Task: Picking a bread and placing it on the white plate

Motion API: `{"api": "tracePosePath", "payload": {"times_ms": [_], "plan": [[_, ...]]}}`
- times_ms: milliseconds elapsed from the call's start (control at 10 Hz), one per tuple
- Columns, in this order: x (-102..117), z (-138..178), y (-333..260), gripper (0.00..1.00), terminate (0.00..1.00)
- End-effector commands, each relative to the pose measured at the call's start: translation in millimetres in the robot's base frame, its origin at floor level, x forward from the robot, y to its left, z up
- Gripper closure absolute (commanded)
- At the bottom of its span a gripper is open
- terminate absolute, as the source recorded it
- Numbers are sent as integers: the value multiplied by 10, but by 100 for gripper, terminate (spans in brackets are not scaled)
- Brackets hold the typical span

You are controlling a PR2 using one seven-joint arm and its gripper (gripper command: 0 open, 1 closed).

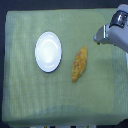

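The bread [79, 64], a long golden-brown loaf, lies on the green cloth a little to the exterior view's right of the white plate [48, 51]. A narrow strip of cloth separates them. The plate has nothing on it. My gripper [99, 36] reaches in from the upper right, its tip above and to the right of the loaf, clear of it. The picture is too blurred to show how its fingers stand. Nothing appears to be held.
A green cloth [30, 95] covers the whole table top. The grey arm body [117, 32] fills the upper right corner. Dark floor shows past the cloth's edges.
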Motion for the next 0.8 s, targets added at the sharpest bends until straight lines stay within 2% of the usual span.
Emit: {"api": "tracePosePath", "payload": {"times_ms": [0,500,700], "plan": [[-7,-10,0,0,0],[-77,-210,235,0,0],[-56,-380,375,0,0]]}}
